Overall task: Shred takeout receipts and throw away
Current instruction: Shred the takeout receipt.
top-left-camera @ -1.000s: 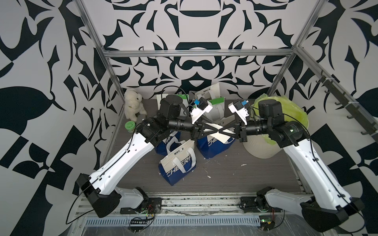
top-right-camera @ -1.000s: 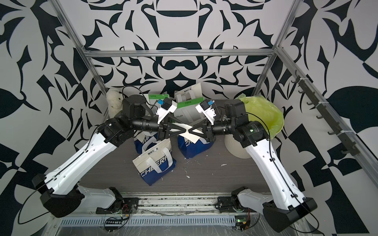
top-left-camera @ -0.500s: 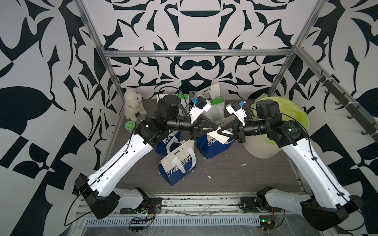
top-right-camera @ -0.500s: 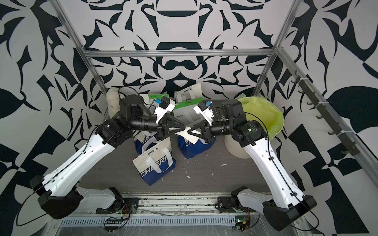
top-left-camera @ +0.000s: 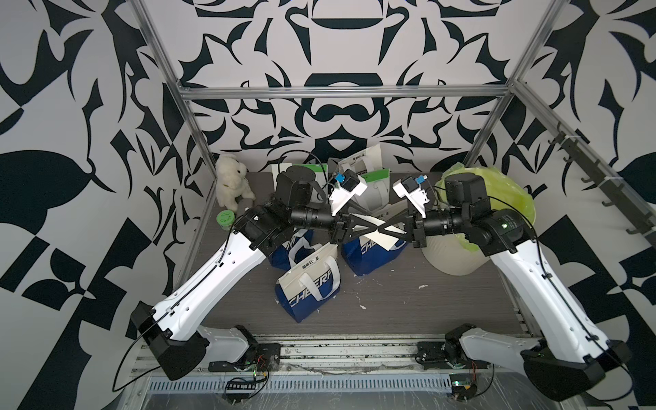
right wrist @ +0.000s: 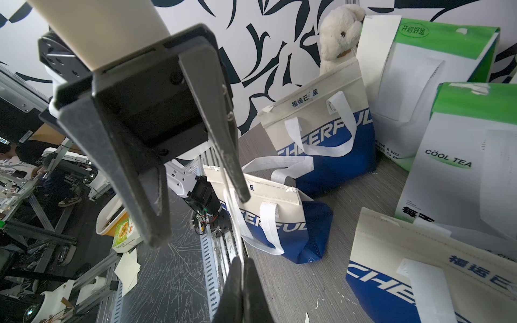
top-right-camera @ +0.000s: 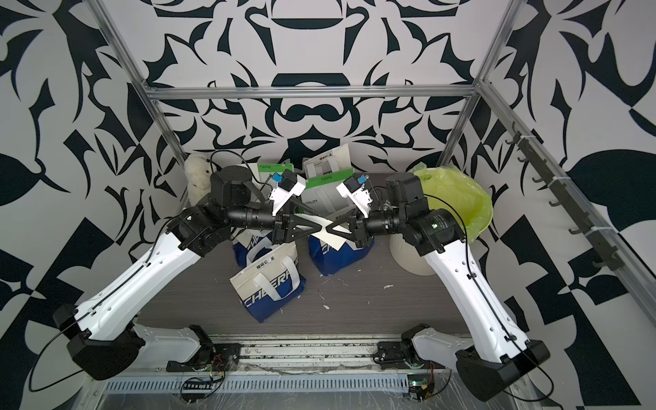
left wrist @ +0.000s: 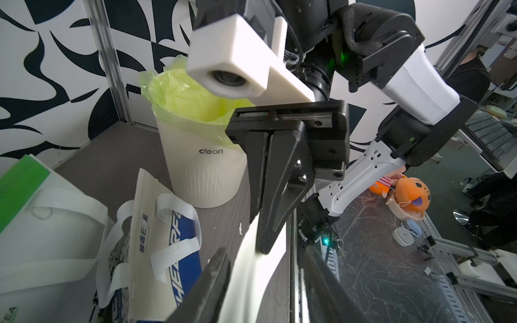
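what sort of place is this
Most likely a robotics lab test cell: an aluminium frame and patterned wall panels enclose a table with the left arm and right arm; a keyboard sits outside.

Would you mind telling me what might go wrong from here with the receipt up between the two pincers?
1. Only the right pincer clamps the receipt. The left pincer stands open around it, so a pull now would probably tear nothing.
2. The receipt hangs over a blue-and-white bag, not the lined bin, so torn pieces could land on the bag instead.
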